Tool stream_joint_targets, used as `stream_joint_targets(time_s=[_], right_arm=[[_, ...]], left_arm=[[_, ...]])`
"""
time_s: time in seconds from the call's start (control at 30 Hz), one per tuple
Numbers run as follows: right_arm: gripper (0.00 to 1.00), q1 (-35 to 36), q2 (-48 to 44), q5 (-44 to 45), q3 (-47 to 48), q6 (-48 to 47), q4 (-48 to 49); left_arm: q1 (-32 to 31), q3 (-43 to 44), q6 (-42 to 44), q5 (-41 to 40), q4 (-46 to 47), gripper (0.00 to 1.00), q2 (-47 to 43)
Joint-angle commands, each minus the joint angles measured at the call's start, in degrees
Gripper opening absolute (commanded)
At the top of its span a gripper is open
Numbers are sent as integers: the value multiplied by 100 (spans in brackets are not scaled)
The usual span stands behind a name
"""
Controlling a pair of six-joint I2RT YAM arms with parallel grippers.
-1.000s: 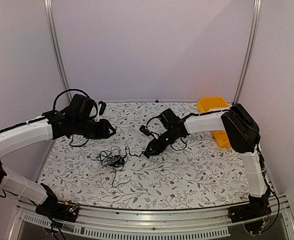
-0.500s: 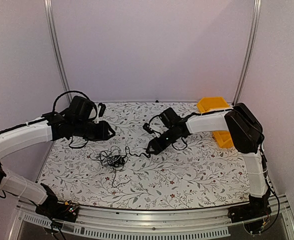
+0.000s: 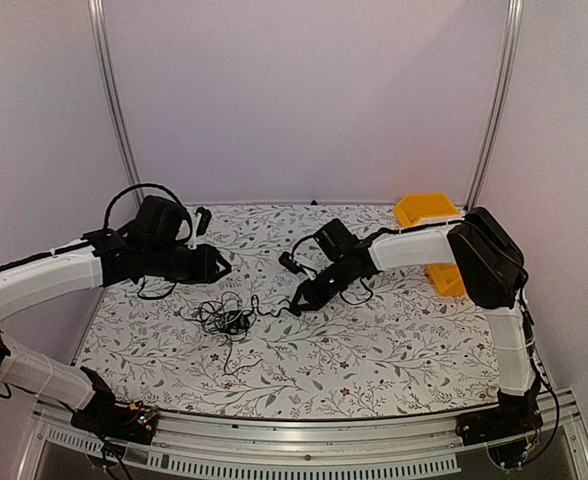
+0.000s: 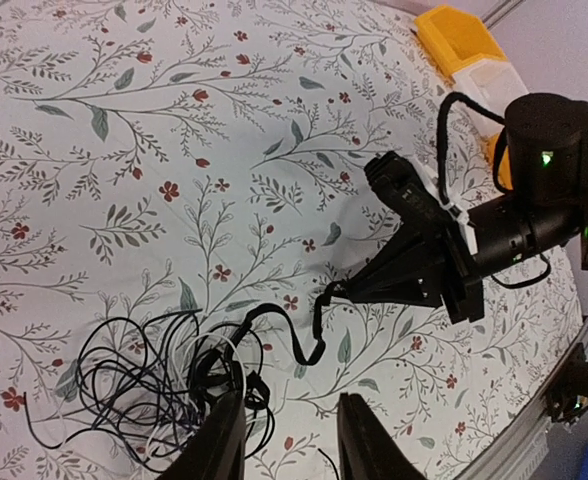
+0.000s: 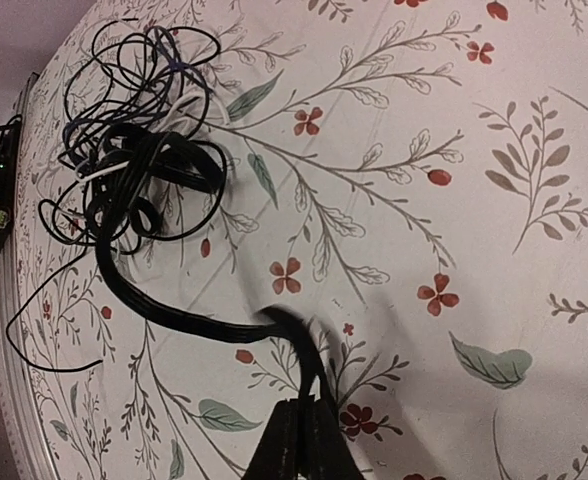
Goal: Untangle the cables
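Right wrist cam had your right pincer point(image 5: 301, 415), mostly cropped, pinched narrow on one strand of the cables point(image 5: 139, 150); bunch lay on the tabletop point(image 5: 494, 200), your left pincer point(image 4: 289, 440) part-open well above it.

Soft, even, bright light, faint shadows, top view slightly hazy, wrist views sharp

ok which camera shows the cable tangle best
The right wrist view: the cables fill its upper left, single loops distinct, with one strand running to the right gripper, shut on it. The left wrist view shows the cables at its bottom edge, partly behind the left gripper. The top view shows only a small dark clump.
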Motion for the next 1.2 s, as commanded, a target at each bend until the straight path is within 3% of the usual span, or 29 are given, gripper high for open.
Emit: stream_joint_targets(time_s=[0.0,0.27,0.43,0.57,0.67,0.73,0.83,0.93,1.07,1.17], right_arm=[[0,37,-170,-46,82,90,20],[0,27,-1104,96,478,-73,-230],[0,25,-1491,-506,1518,-258,-917],[0,29,-1699,-557,1852,-136,-938],[0,31,-1786,-457,2034,-263,-1042],[0,27,-1838,-346,2138,-399,-1148],[0,27,-1966,-286,2173,-581,-1207],[0,29,-2112,-284,2320,-604,-1272],[0,19,-2280,-106,2953,-734,-1362],[0,-82,-2320,205,3992,-850,-1399]], left_arm=[[-28,-492,330,77,810,36,-454],[-87,-1046,793,537,2081,48,-303],[-278,-1328,1201,948,3115,54,-220],[-318,-2047,1675,918,4627,61,-156],[-320,-2339,1734,766,5493,66,470],[-331,-2056,1749,908,5432,60,1169],[-335,-1509,1587,765,4860,34,2309],[-371,-1580,1471,760,5098,18,2757],[-408,-1784,1353,823,5365,13,2930],[-432,-1997,1312,821,5481,13,2909]])
